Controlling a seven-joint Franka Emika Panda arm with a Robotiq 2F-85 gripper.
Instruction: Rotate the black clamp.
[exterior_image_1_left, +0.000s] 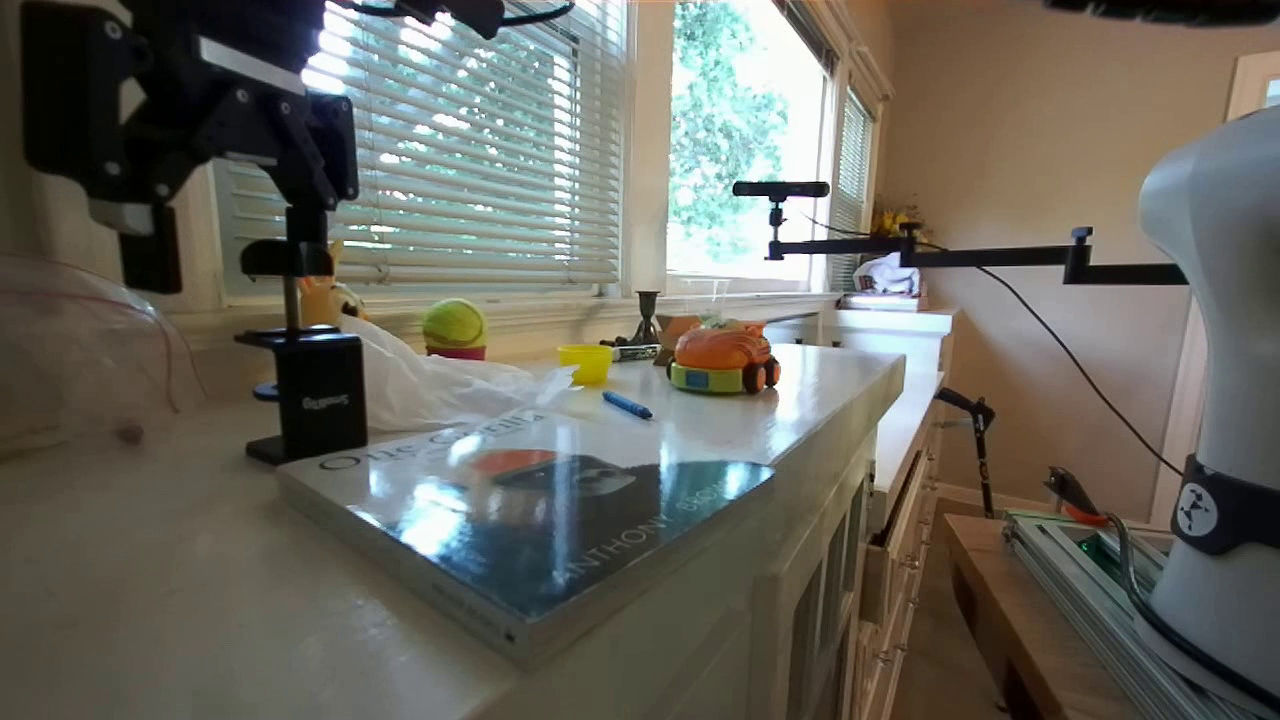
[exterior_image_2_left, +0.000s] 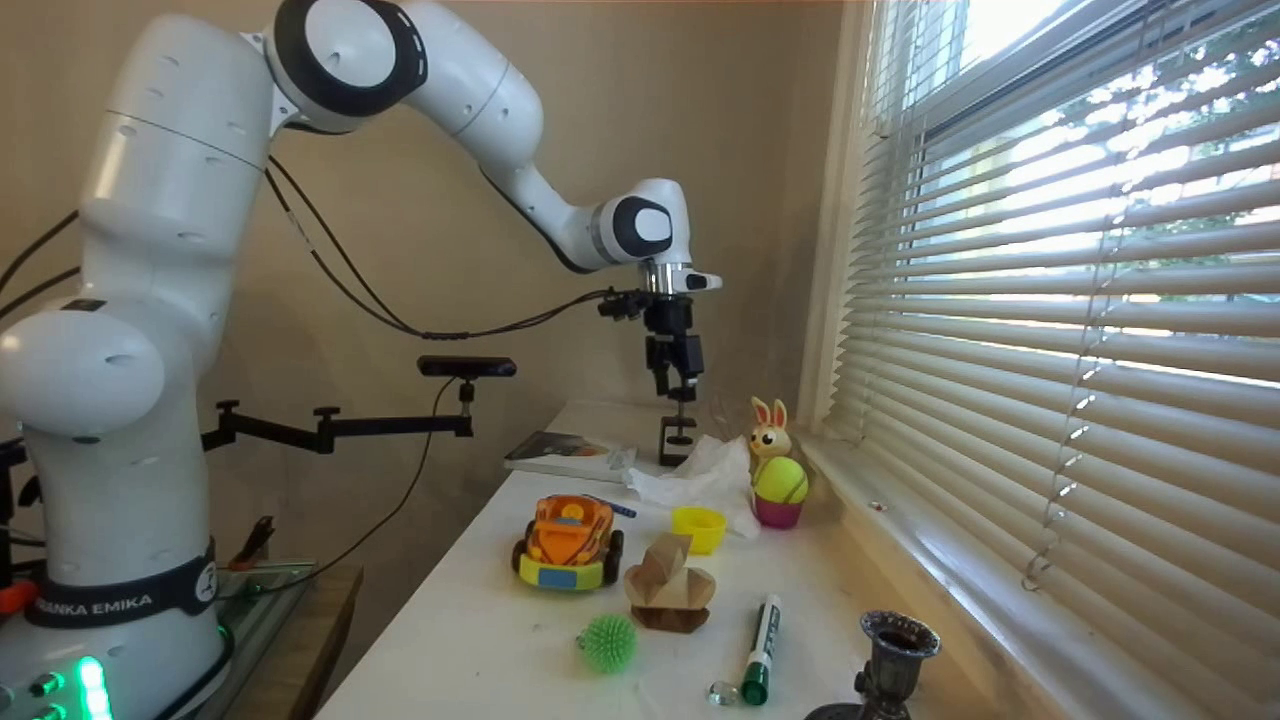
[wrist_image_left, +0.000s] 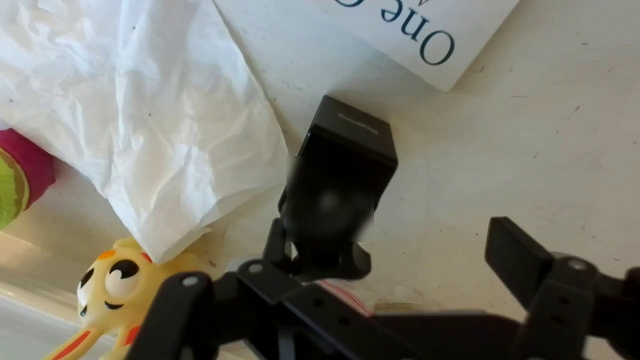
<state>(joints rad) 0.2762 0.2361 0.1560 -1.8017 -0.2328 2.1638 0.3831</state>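
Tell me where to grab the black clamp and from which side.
Likely best by the knob on top, coming straight down from above with the fingers on either side of it. The black clamp stands upright, and its slim vertical screw holds the knob clear of the blocky body.

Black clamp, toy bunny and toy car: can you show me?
Black clamp (exterior_image_1_left: 322, 385): in an exterior view, its blocky body.
Toy bunny (wrist_image_left: 103, 291): wrist view, its face.
Toy car (exterior_image_2_left: 567, 541): in an exterior view, its orange body.

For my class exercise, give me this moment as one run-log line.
task: rotate black clamp | end effector: open, one finger near knob | black clamp: upright on counter | contact: unclear
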